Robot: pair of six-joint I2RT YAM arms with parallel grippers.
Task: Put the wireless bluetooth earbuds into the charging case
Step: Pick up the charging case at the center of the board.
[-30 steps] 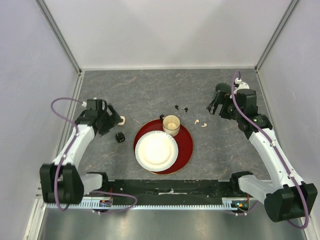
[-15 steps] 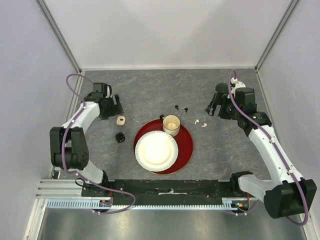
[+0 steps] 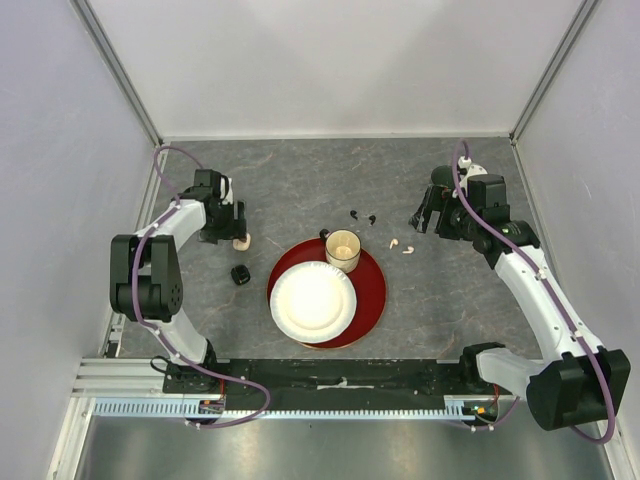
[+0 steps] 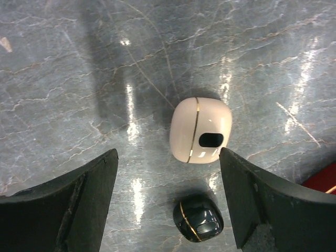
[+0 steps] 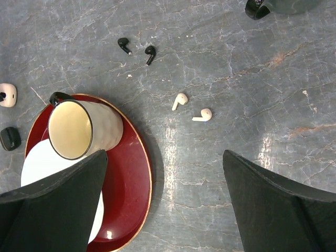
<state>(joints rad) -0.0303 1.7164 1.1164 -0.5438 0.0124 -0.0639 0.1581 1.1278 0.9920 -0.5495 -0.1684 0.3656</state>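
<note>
The left gripper (image 4: 168, 173), jaws apart and empty, hovered over the white case (image 4: 200, 130) with the black case (image 4: 199, 218) nearer its palm, while black earbuds (image 5: 124, 45) and white earbuds (image 5: 180, 101) lay loose ahead of the wide-open right gripper (image 5: 164, 157), none yet inserted.

Four stemmed earbuds lie loose, all outside the cases. One black earbud (image 5: 124, 45) and the second black earbud (image 5: 150, 53) rest near each other, stems angled. The first white earbud (image 5: 179, 101) and the other white earbud (image 5: 202, 114) lie on their sides as a separate pair close by. Well apart from them sits the white case (image 4: 201, 130), rounded, with a thin gold seam and a dark oval patch; the glossy black case (image 4: 199, 218), also gold-seamed, sits just beside it
</note>
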